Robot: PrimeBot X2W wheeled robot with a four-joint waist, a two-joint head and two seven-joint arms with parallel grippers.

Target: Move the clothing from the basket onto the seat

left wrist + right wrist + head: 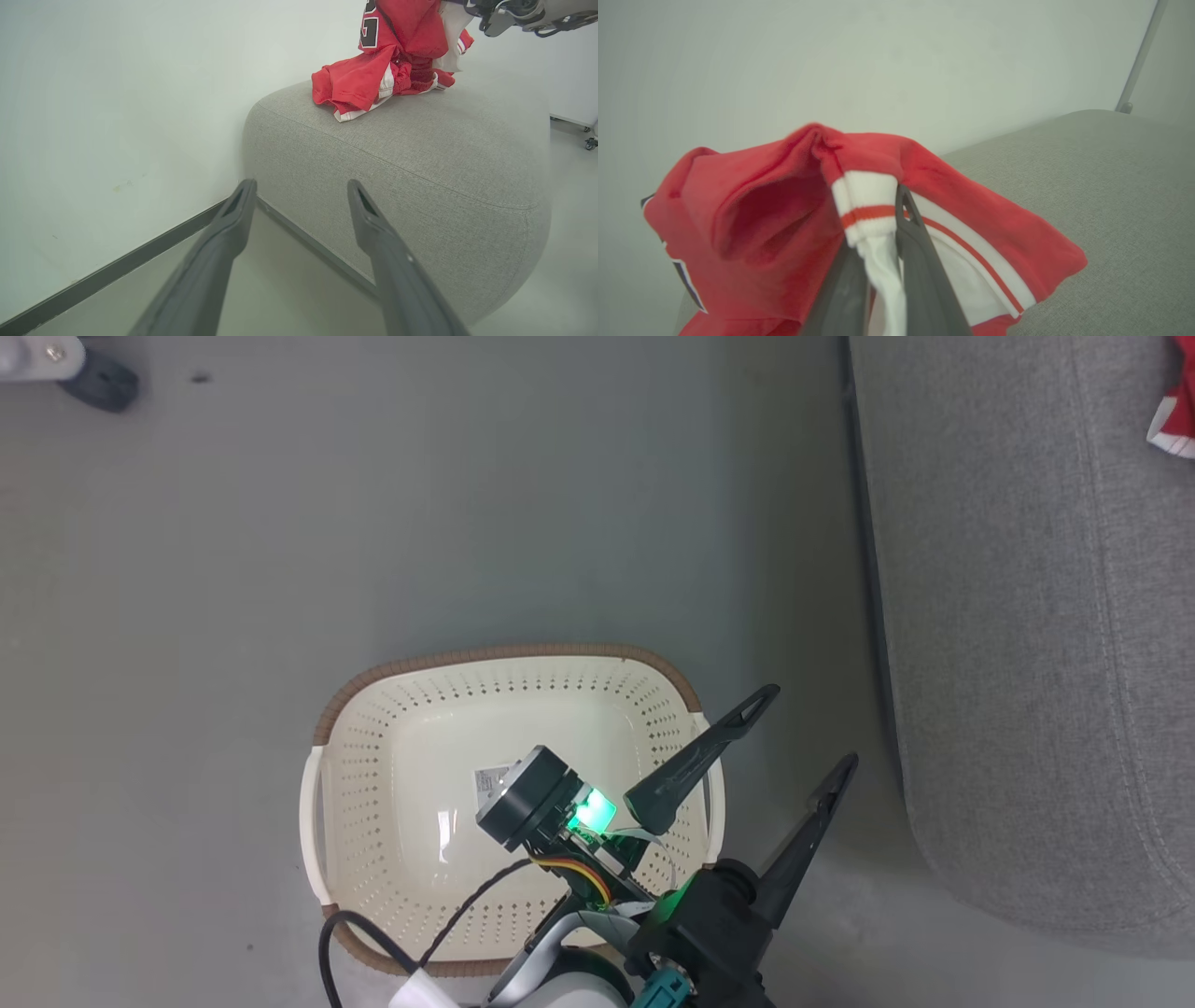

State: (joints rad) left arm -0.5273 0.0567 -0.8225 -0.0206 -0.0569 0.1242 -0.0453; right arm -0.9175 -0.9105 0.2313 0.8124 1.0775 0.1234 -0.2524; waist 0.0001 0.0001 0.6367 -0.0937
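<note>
The basket (327,728) stands on the floor with no garments in it, only a small label on its bottom. My left gripper (810,726) hovers over its right rim, open and holding nothing, fingers pointing at the seat (1027,616); the left wrist view has the same gripper (301,183) before the seat (420,154). The red and white clothing (373,70) hangs with its lower part heaped on the cushion's top. My right gripper (878,219) is shut on a white-and-red trimmed fold of the clothing (761,210), above the seat (1111,186). A red scrap (1178,420) shows at the head view's edge.
Grey floor lies around the basket. A pale wall with a dark baseboard (117,270) runs behind the seat. A caster wheel (98,381) sits at the far left, another (591,142) beyond the seat. My right arm's wrist (523,11) hangs above the garment.
</note>
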